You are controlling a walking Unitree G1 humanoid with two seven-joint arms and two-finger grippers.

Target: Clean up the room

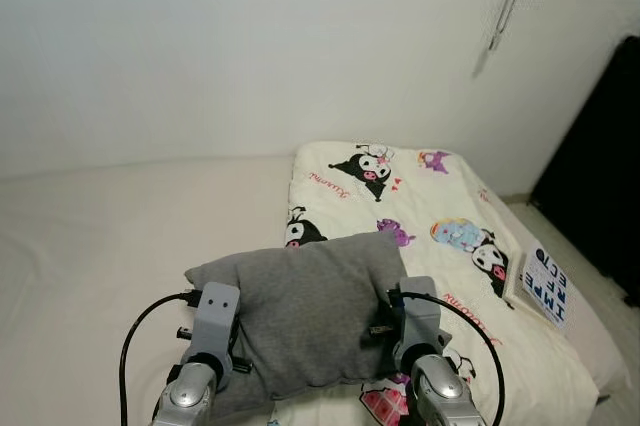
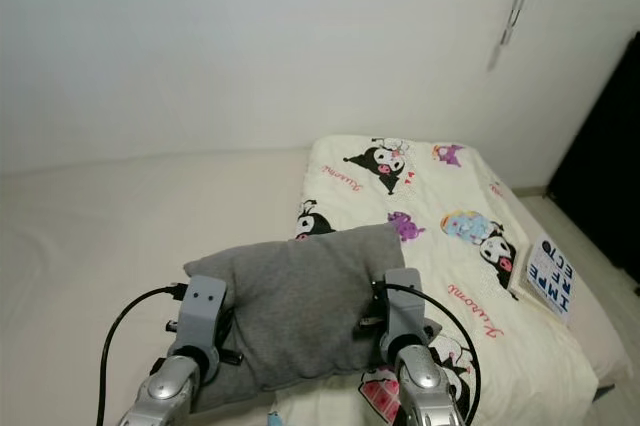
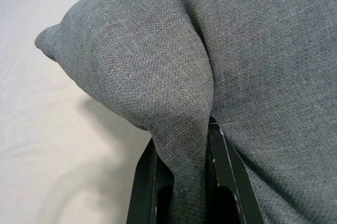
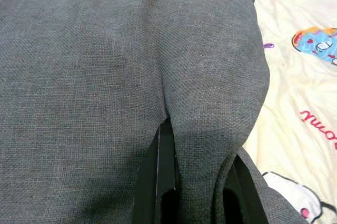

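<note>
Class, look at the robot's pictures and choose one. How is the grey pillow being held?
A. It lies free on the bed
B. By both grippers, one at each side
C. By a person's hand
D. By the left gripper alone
B: the left gripper and the right gripper each pinch a fold of the grey pillow, one at each side.
</note>
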